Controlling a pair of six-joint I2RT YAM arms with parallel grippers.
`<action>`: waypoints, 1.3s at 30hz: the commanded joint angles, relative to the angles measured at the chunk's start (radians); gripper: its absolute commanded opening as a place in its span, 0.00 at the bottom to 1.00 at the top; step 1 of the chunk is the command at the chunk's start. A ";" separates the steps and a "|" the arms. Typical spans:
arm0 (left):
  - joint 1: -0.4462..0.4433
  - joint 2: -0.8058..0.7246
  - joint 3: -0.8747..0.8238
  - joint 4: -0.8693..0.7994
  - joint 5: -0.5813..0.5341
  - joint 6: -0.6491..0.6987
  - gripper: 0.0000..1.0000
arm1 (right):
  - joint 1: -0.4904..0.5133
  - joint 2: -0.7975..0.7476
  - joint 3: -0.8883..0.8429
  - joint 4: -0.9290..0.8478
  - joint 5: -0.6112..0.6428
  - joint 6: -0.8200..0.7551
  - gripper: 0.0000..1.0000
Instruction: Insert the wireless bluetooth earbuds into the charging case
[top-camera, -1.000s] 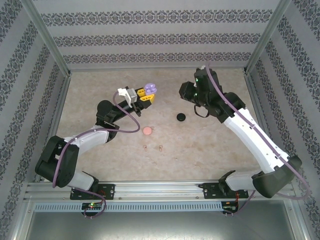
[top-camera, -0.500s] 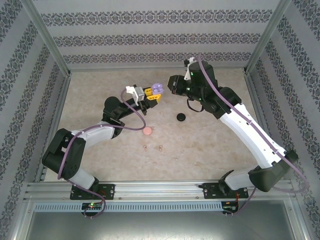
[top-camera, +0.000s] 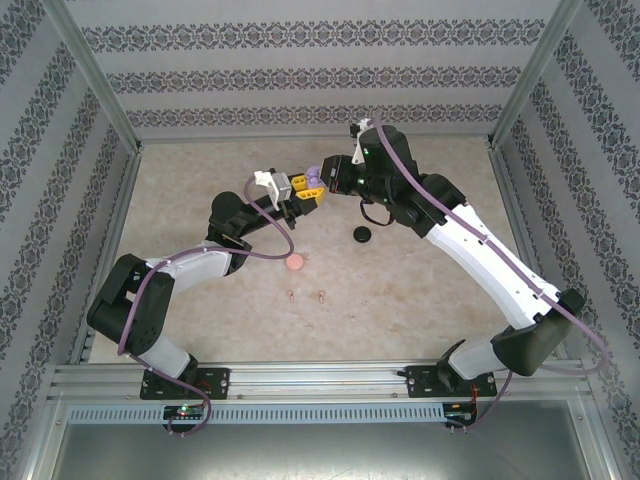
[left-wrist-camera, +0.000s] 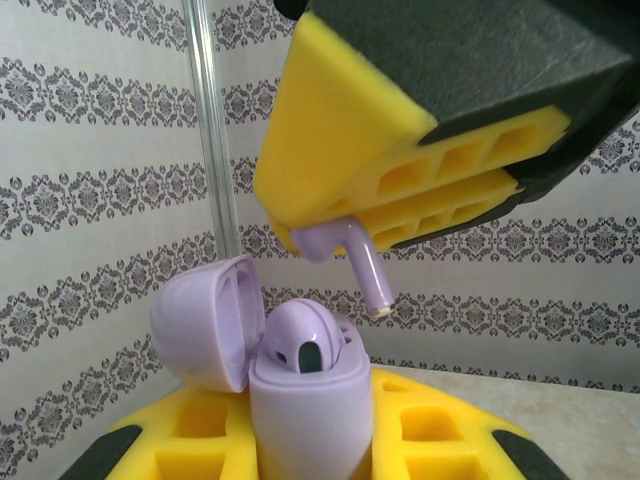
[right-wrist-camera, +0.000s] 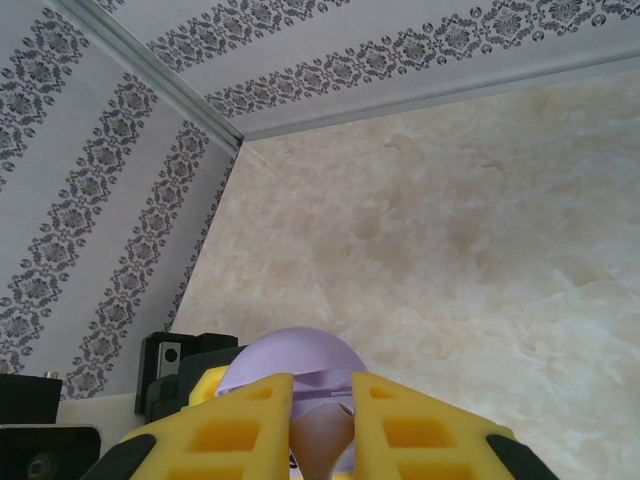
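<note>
left gripper (top-camera: 303, 190) clamped on open purple case (left-wrist-camera: 310, 405), held off table | right gripper (right-wrist-camera: 321, 415) clamped on purple earbud (left-wrist-camera: 360, 265), stem down, just above case, not touching | second earbud (left-wrist-camera: 300, 345) seated in case

Bright, even, diffuse overhead light in top view; sharp corner to corner. Faint soft shadows on table (top-camera: 420, 300) under arms and beside black case (top-camera: 362, 234). Mild wide-angle lean on frame posts (top-camera: 92, 72) twd edges.

Left wrist cam: lit from above. Bright yellow on top face of right gripper (left-wrist-camera: 330, 235), darker on underside. Small soft sheen on lilac case (left-wrist-camera: 310, 400) lid and earbud (left-wrist-camera: 368, 275) stem. Left gripper (left-wrist-camera: 310, 445) at btm edge slightly soft, very close to lens. Wallpaper bkgd fairly crisp.

Right wrist cam: bright, low contrast. Own fingers (right-wrist-camera: 240, 425) at btm blurred; tabletop and wall in focus, left wall a touch dimmer. Steep perspective convergence on wall stripes.
</note>
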 joint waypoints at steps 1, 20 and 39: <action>-0.015 0.007 0.024 0.061 0.026 -0.011 0.00 | 0.012 0.009 0.015 0.044 0.015 -0.010 0.19; -0.017 0.002 0.028 0.063 0.023 -0.007 0.00 | 0.010 0.027 -0.013 0.046 0.012 -0.012 0.18; -0.018 0.005 0.035 0.074 -0.009 -0.013 0.00 | 0.085 0.011 -0.049 0.001 0.146 -0.107 0.17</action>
